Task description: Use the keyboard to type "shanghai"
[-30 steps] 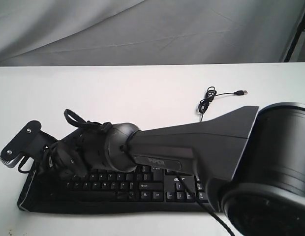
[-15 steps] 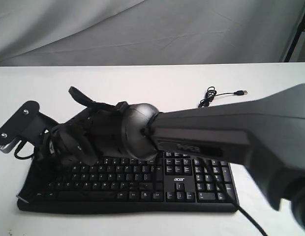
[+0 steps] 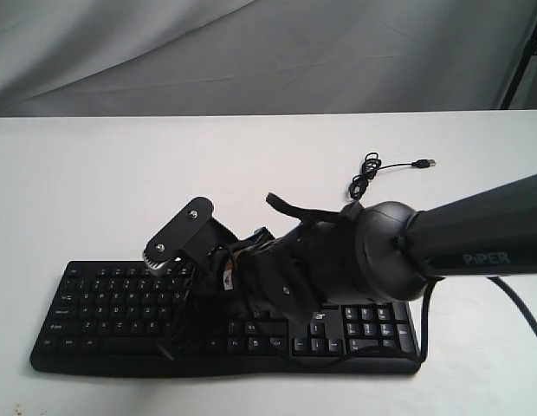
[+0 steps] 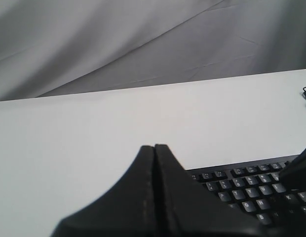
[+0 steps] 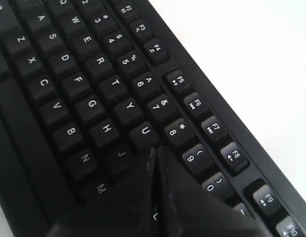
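Note:
The black keyboard [image 3: 104,303] lies along the near edge of the white table [image 3: 164,165]. My right arm reaches across it from the right. Its gripper [image 3: 189,299] is shut, empty, and points down at the middle of the letter block. In the right wrist view the shut tips [image 5: 155,148] sit between the U, J, 8 and 9 keys of the keyboard [image 5: 84,74] and hide the key there. Contact cannot be judged. My left gripper [image 4: 154,146] is shut and empty, beside the keyboard [image 4: 251,182]. It does not show in the exterior view.
The keyboard's thin black cable [image 3: 368,178] lies coiled on the table behind the number pad, its USB plug [image 3: 424,163] pointing right. A grey cloth backdrop [image 3: 251,52] hangs behind the table. A black stand pole [image 3: 520,61] is at the far right.
My right arm has swung from the keyboard's left end toward its middle. The gripper now points at the right half of the letter keys, and the left keys are uncovered.

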Controlling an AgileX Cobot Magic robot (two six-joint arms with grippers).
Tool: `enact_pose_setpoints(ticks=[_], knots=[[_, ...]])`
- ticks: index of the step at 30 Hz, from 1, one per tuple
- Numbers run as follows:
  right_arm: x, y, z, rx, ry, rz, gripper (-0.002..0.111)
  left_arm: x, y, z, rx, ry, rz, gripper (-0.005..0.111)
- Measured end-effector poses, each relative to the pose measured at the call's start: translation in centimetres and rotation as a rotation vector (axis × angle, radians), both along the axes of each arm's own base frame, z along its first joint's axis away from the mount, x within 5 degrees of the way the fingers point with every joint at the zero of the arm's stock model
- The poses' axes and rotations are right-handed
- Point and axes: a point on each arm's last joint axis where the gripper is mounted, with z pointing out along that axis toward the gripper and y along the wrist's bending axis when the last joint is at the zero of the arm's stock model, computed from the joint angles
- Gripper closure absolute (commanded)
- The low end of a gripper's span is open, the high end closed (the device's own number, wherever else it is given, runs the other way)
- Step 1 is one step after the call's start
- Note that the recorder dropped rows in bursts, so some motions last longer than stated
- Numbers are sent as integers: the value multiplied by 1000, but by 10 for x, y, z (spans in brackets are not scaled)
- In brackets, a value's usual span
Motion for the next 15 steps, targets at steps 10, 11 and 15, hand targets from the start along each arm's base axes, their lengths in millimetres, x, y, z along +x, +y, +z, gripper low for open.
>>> enact_pose_setpoints(ticks=[10,11,15], knots=[[7,-1,-9,22,-21,-23,108,0,0,0,0,0,0,107],[8,-1,-12,24,-20,-29,108,0,0,0,0,0,0,107],[9,-1,-13,31,-27,-32,108,0,0,0,0,0,0,107]])
